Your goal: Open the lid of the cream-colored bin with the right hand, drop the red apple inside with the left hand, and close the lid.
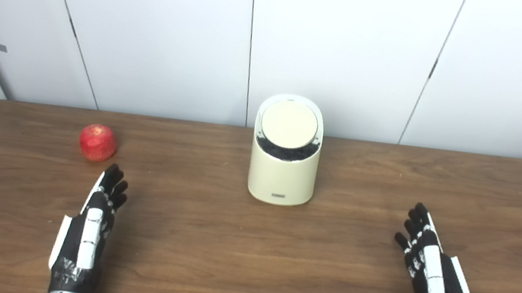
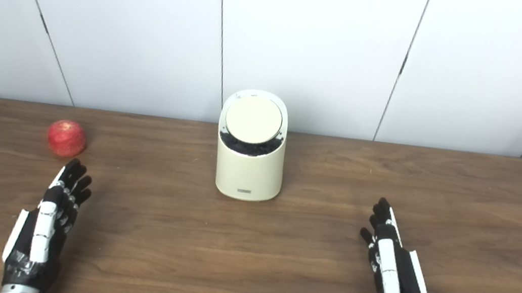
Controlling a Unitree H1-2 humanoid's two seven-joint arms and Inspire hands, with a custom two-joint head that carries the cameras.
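1. Standing upright near the middle of the tabletop (image 1: 202, 271): bin (image 1: 281, 180), cream-coloured, with a slanted top facing the cameras.
2. Sitting in that slanted top: round lid (image 1: 289, 124), apparently closed, with a dark crescent (image 1: 286, 151) showing under its lower edge; whether liner or shadow cannot be told.
3. Lying on the tabletop well to the left of the bin: apple (image 1: 97, 142), red, resting free and touching nothing.
4. Hovering or resting just in front of the apple, fingers pointing toward it: left robot hand (image 1: 88, 229), fingers apart and extended, holding nothing.
5. Waiting on the far side, well apart from the bin: right robot hand (image 1: 432, 270), likewise spread and empty.
6. Judging the apple: likely firm, fairly light, smooth-skinned and apt to roll; probably best taken by wrapping fingers and thumb around its widest girth from above, avoiding a nudge from the fingertips.
7. Judging the lid: probably thin rigid plastic, light, pivoting rather than lifting off; probably best pressed or hooked at its lower rim beside the dark crescent.
8. Judging the bin: seemingly light and liable to slide or tip backward under a hard push, so calling for a gentle touch.
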